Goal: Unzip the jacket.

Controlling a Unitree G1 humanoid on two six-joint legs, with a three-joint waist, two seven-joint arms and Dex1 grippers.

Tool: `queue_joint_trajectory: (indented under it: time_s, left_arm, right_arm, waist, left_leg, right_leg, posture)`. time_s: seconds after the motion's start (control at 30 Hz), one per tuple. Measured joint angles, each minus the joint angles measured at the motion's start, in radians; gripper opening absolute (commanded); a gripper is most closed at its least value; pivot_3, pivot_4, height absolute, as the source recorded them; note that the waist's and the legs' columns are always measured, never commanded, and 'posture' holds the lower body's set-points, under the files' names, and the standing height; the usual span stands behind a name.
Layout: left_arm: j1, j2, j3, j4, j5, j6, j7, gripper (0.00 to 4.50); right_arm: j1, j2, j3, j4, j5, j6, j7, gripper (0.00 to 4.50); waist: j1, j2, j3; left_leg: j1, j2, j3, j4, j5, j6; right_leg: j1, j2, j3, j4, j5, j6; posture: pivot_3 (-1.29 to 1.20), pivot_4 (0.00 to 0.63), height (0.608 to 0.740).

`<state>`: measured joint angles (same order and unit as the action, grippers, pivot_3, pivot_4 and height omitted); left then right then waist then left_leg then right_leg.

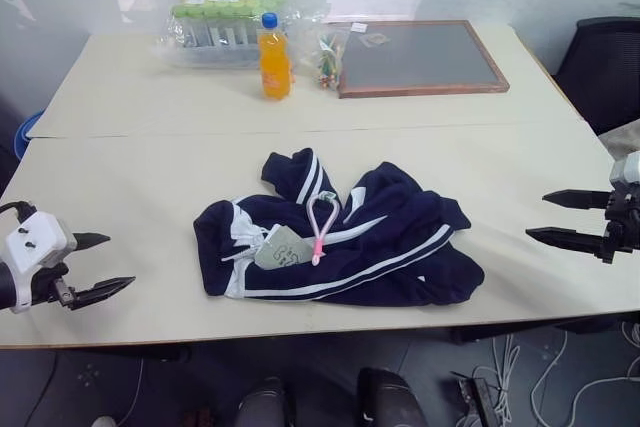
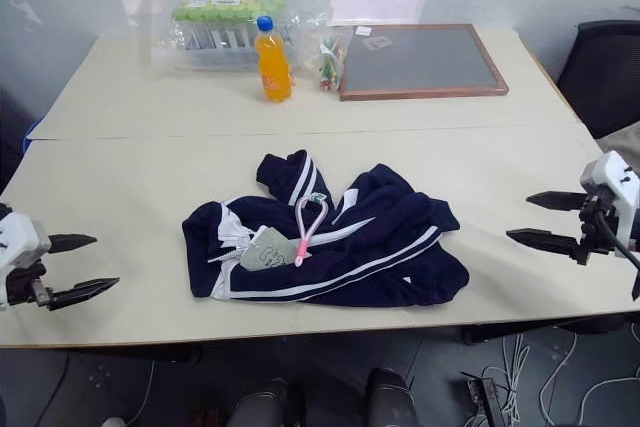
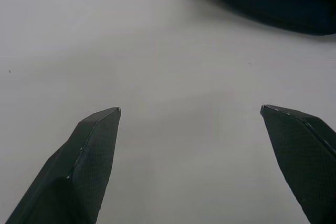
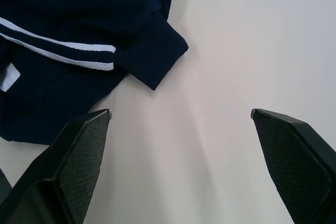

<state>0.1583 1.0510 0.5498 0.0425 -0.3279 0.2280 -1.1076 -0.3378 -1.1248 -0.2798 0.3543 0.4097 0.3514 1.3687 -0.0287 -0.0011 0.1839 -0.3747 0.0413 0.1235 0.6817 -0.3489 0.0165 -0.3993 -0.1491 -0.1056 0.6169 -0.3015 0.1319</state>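
Navy fabric with white stripes — the jacket point(image 1: 340, 242) — lies crumpled near the front middle of the pale bench point(image 1: 150, 177) in the left eye view, its grey-green tag point(image 1: 280, 247) face up beside a pink loop point(image 1: 320, 227) that appears tied to the zipper pull, probably to give the fingers something easy to hook. The zip line itself is lost in the folds. The left end effector point(image 1: 97, 265) hangs at the bench's left front, the right end effector point(image 1: 570, 217) at the right edge; both are well apart from the garment, fingers spread wide and empty, flanking it as if staged for an approach.

Right eye view: same layout. An orange drink bottle point(image 2: 272, 59), a shrink-wrapped pack of bottles point(image 2: 215, 27) and a framed board point(image 2: 420, 59) sit at the back, clear of the work.

Left wrist view: the two black fingers stand open over bare bench — only a dark hem shows beyond them.

Right wrist view: fingers likewise apart, pointing toward a sleeve cuff point(image 4: 157, 56) lying flat. Judgement: no step begun.
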Motion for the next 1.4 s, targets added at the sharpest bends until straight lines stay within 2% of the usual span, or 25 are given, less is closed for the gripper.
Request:
queue_joint_trajectory:
  time_s: [0.77, 0.83, 0.9, 0.93, 1.17, 1.3, 1.4]
  left_arm:
    - [-0.063, 0.000, -0.032, -0.002, 0.021, 0.014, 0.029, 4.50]
    - [-0.066, 0.000, -0.042, -0.012, 0.021, 0.014, 0.031, 4.50]
    - [-0.067, 0.000, -0.044, -0.026, 0.021, 0.014, 0.032, 4.50]
    - [-0.067, 0.000, -0.043, -0.031, 0.020, 0.014, 0.033, 4.50]
    - [-0.087, -0.012, -0.046, -0.053, -0.020, 0.076, 0.031, 4.50]
    - [-0.137, -0.012, -0.059, -0.122, -0.091, 0.160, 0.017, 4.50]
    - [-0.210, -0.011, -0.074, -0.204, -0.203, 0.280, 0.005, 4.50]
  right_arm:
    - [0.010, 0.010, -0.009, -0.056, 0.008, -0.018, -0.099, 4.48]
    - [0.023, 0.014, -0.009, -0.058, 0.007, -0.026, -0.098, 4.48]
    - [0.024, 0.014, -0.009, -0.059, 0.007, -0.027, -0.101, 4.48]
    - [0.022, 0.016, -0.009, -0.059, 0.008, -0.025, -0.107, 4.48]
    - [0.009, 0.016, -0.009, -0.054, 0.008, -0.021, -0.116, 4.48]
    - [-0.017, 0.016, -0.007, -0.101, 0.023, 0.006, -0.114, 4.48]
    - [-0.070, 0.033, 0.006, -0.220, 0.074, 0.073, -0.111, 4.48]
  waist:
    - [0.001, 0.000, 0.000]
    - [-0.016, 0.003, 0.001]
    - [-0.029, 0.004, 0.002]
    - [-0.029, 0.005, 0.002]
    - [0.027, 0.008, 0.005]
    - [0.027, 0.008, 0.006]
    - [0.025, 0.008, 0.006]
  left_leg:
    - [-0.001, -0.001, -0.001, 0.000, 0.000, 0.000]
    - [0.000, -0.016, -0.033, -0.014, 0.010, 0.004]
    - [-0.002, -0.033, -0.059, -0.024, 0.023, 0.007]
    - [-0.001, -0.037, -0.066, -0.025, 0.027, 0.006]
    - [-0.001, -0.035, -0.058, -0.017, 0.027, 0.006]
    - [-0.002, -0.033, -0.055, -0.018, 0.027, 0.006]
    - [-0.002, -0.030, -0.053, -0.018, 0.026, 0.004]
  right_leg:
    - [0.001, -0.001, 0.000, 0.002, 0.000, 0.000]
    - [0.022, -0.018, -0.035, -0.009, 0.000, 0.001]
    - [0.036, -0.036, -0.069, -0.012, 0.000, 0.002]
    - [0.037, -0.038, -0.074, -0.012, 0.000, 0.003]
    - [0.036, -0.036, -0.067, -0.013, 0.002, 0.005]
    - [0.033, -0.034, -0.064, -0.012, 0.002, 0.005]
    - [0.031, -0.032, -0.061, -0.011, 0.002, 0.005]
  posture:
    - [0.00, 0.150, 0.740]
    - [0.00, 0.150, 0.740]
    - [0.00, 0.150, 0.740]
    - [0.00, 0.150, 0.740]
    - [0.00, 0.150, 0.740]
    - [0.00, 0.150, 0.740]
    - [0.00, 0.150, 0.740]
